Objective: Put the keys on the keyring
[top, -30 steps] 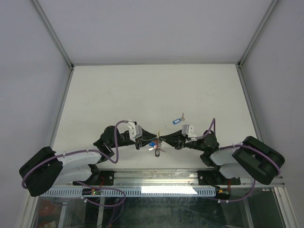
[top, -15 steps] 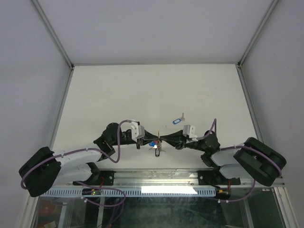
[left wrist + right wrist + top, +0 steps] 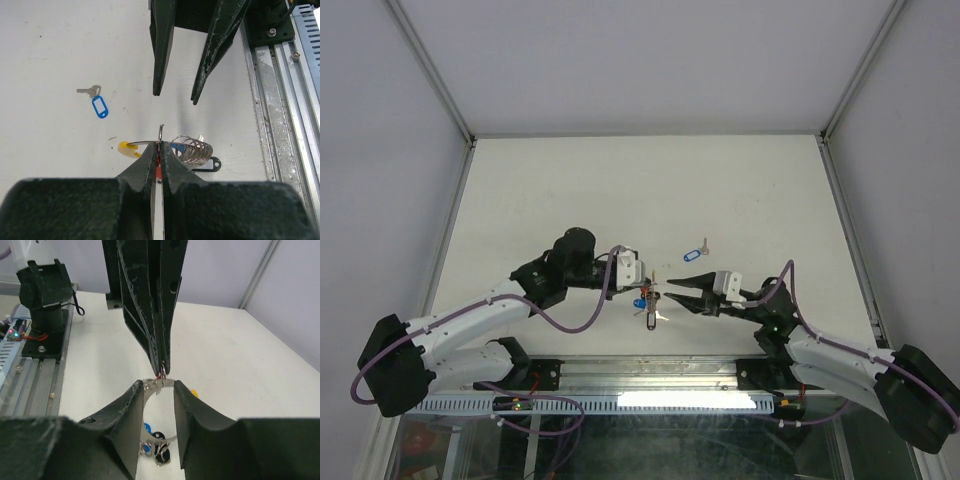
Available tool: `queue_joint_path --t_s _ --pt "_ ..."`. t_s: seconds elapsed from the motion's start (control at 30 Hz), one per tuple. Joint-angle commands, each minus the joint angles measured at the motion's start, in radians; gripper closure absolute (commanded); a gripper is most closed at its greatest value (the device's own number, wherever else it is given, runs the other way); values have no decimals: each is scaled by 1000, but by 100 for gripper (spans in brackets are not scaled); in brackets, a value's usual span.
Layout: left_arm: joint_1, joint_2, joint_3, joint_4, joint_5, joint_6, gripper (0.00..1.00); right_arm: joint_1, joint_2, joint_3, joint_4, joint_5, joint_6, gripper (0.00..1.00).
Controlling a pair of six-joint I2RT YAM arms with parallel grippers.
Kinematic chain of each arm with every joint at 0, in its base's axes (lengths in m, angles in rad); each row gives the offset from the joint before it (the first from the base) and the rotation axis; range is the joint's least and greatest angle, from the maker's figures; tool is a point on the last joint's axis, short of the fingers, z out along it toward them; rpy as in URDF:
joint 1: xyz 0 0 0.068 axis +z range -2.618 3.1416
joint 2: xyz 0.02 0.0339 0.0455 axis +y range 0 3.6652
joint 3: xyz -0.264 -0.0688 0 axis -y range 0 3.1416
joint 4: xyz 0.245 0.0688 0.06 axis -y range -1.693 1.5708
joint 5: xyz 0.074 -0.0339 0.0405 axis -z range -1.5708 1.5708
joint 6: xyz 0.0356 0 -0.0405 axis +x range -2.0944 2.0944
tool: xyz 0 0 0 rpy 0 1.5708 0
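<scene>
From above, two claws met over the counter. The left claw and right claw stood tip to tip at one keyring. One loose blue-tagged key lay apart beyond them. The left wrist view settled the grips: the left claw was clenched on the keyring's thin wire, between yellow arc and silvery coil, and the right claw was released. The right wrist view showed one blue tag and one black tag hanging below.

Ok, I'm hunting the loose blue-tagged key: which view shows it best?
Left wrist: the blue-tagged key lies clear, with blade and tag distinct. Top external shows that key tiny; right wrist misses it.
</scene>
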Motion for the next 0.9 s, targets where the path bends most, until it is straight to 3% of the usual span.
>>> queue_joint_path --t_s 0.0,0.3,0.57,0.87 --pt "-9 29 151 -298 -26 195 100 0 -102 43 -257 66 -88 67" --pt "-18 95 369 -591 -101 334 100 0 -73 53 -243 48 -80 66" --pt "-132 200 528 -821 -346 402 100 0 86 85 -36 21 -8 66" --pt "-170 234 597 -876 -420 427 100 15 239 102 171 6 82 66"
